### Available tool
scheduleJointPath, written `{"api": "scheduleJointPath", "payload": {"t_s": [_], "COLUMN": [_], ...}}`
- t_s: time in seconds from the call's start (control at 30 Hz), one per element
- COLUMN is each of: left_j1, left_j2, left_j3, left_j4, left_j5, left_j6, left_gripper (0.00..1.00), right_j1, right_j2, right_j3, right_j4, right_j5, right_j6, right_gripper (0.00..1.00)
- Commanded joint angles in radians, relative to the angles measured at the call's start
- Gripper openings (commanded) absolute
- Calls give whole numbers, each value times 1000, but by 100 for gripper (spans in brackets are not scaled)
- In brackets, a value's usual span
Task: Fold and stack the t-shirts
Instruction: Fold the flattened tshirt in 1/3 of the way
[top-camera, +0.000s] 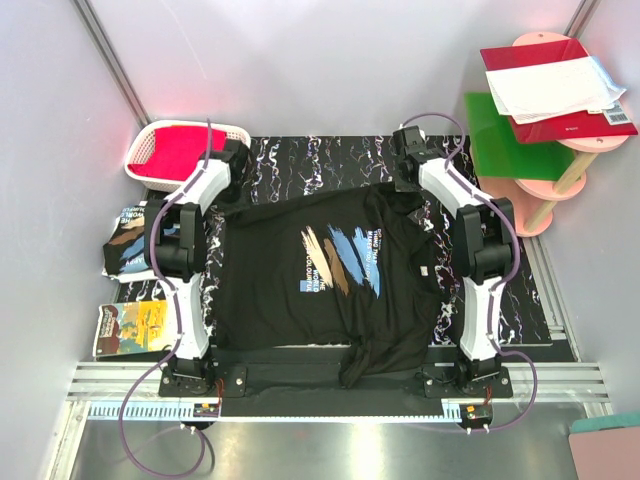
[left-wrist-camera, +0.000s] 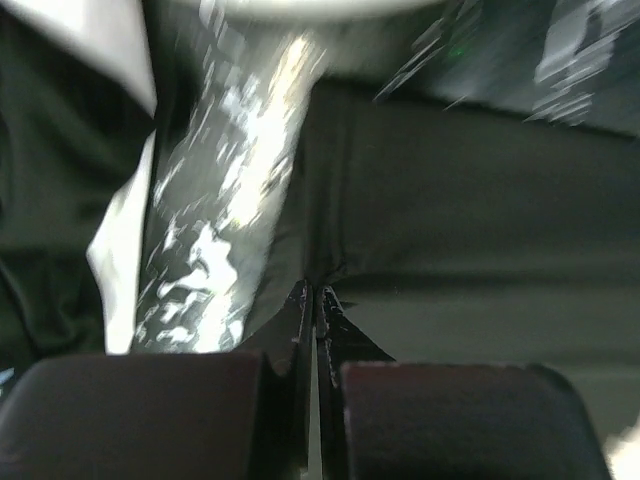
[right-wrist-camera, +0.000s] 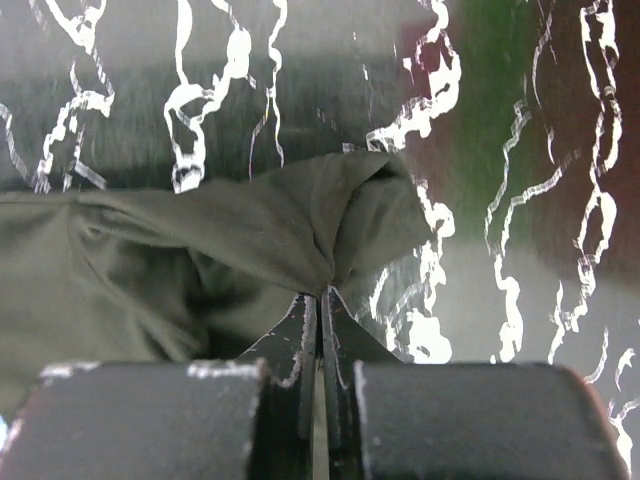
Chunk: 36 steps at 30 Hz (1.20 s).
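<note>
1. Marbled black surface (top-camera: 300, 160).
2. Black printed t-shirt (top-camera: 300, 300), spread open at the surface's centre.
3. Second t-shirt (top-camera: 125, 245), folded, on the surface at 9 o'clock.
4. My left end effector (left-wrist-camera: 315, 295), pinching the spread shirt's 11 o'clock edge.
5. My right end effector (right-wrist-camera: 322, 295), pinching bunched cloth at 1 o'clock.

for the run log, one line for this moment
t-shirt print-up on table | left gripper shut on t-shirt edge | right gripper shut on t-shirt edge
</note>
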Motion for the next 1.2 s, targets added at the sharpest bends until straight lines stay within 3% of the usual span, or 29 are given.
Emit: {"api": "scheduleJointPath", "payload": {"t_s": [0.0, 0.43, 0.67, 1.0, 1.07, 1.17], "left_j1": [3, 20, 28, 40, 37, 32], "left_j2": [-135, -204, -208, -171, -157, -152], "left_j3": [-70, -170, -234, -265, -263, -274], "left_j4": [15, 20, -9, -21, -18, -15], "left_j5": [-114, -120, -143, -92, -66, -45], "left_j6": [-30, -56, -52, -44, -30, -21], "left_gripper": [0, 0, 0, 0, 8, 56], "right_j1": [-3, 1, 0, 1, 0, 1], "right_j2": [-194, -443, -402, -394, -391, -380], "right_j3": [-60, -208, -266, -381, -396, -413], "right_j4": [47, -2, -198, -215, -218, -221], "right_j5": [-31, -2, 50, 31, 26, 18], "right_j6": [17, 41, 163, 206, 204, 206], "right_gripper": [0, 0, 0, 0, 0, 0]}}
